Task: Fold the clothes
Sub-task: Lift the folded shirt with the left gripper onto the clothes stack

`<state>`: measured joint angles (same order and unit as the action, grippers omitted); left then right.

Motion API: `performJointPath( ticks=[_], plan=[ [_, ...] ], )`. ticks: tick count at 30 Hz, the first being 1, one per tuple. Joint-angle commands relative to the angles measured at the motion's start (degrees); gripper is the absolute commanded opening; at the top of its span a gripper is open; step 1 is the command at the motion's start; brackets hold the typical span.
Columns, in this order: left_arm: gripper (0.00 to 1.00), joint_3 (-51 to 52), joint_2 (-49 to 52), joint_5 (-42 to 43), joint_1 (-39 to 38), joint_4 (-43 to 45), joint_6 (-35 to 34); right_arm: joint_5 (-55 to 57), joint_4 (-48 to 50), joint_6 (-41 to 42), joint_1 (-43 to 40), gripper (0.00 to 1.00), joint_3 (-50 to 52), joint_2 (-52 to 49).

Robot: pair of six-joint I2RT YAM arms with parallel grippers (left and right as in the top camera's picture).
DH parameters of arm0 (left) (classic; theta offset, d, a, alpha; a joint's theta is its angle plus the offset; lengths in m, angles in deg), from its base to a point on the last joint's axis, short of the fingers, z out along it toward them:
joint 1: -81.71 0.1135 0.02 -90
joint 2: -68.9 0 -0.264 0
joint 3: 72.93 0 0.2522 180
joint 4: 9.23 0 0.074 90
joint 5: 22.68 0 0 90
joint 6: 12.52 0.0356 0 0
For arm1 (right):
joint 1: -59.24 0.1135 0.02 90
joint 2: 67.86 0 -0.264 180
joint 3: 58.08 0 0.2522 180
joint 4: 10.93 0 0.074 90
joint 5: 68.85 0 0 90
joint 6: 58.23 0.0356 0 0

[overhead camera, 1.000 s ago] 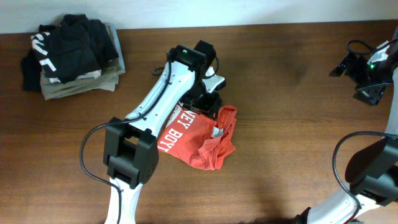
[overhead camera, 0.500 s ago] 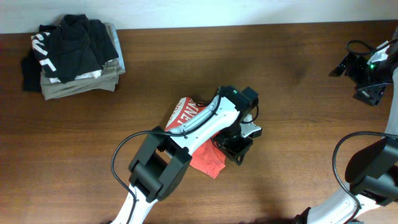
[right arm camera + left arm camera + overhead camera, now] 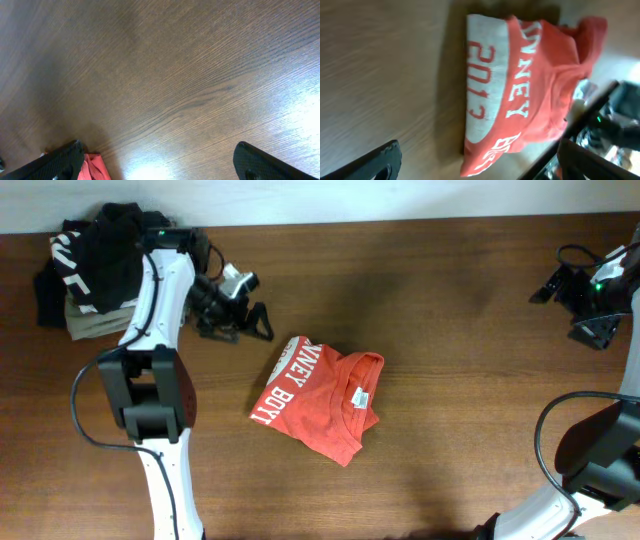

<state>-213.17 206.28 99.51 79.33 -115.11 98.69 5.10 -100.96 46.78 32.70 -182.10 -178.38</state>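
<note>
Overhead looks straight down on the table [image 3: 450, 380]; both wrist views, angled low, share the T-shirt [image 3: 520, 90].

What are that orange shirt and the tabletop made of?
The T-shirt looks like soft matte knit fabric, probably cotton: it creases and slumps. The table looks like wood or wood-look laminate, smooth, slightly glossy: grain lines and glare show.

Red-orange T-shirt [image 3: 318, 398], roughly folded; white lettering up; mid-table

Left end effector [image 3: 236, 328] and right end effector [image 3: 157, 152] both hold fingers spread wide.
</note>
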Motion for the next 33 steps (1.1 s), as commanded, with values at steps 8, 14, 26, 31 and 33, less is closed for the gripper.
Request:
performJointPath(
  ticks=[8, 14, 26, 31, 33],
  plan=[
    [0.99, 3.41, 11.26, 6.08, -6.51, -1.25, 8.26, 0.26, 0.0, 0.0, 0.0, 0.99, -0.55, 0.22],
    [0.39, 12.09, 11.54, 6.23, -10.34, 6.93, 7.98, 0.26, 0.0, 0.0, 0.0, 0.99, -0.55, 0.22],
    [0.01, -14.56, 11.54, -14.19, -1.44, 22.51, 0.92, 0.26, 0.0, 0.0, 0.0, 0.99, -0.55, 0.22],
    [0.01, -20.41, 11.54, -21.73, 2.27, 32.92, -4.15, 0.26, 0.0, 0.0, 0.0, 0.99, -0.55, 0.22],
    [0.01, -25.77, 11.54, -21.7, 4.79, 33.75, -5.16, 0.26, 0.0, 0.0, 0.0, 0.99, -0.55, 0.22]
  ],
)
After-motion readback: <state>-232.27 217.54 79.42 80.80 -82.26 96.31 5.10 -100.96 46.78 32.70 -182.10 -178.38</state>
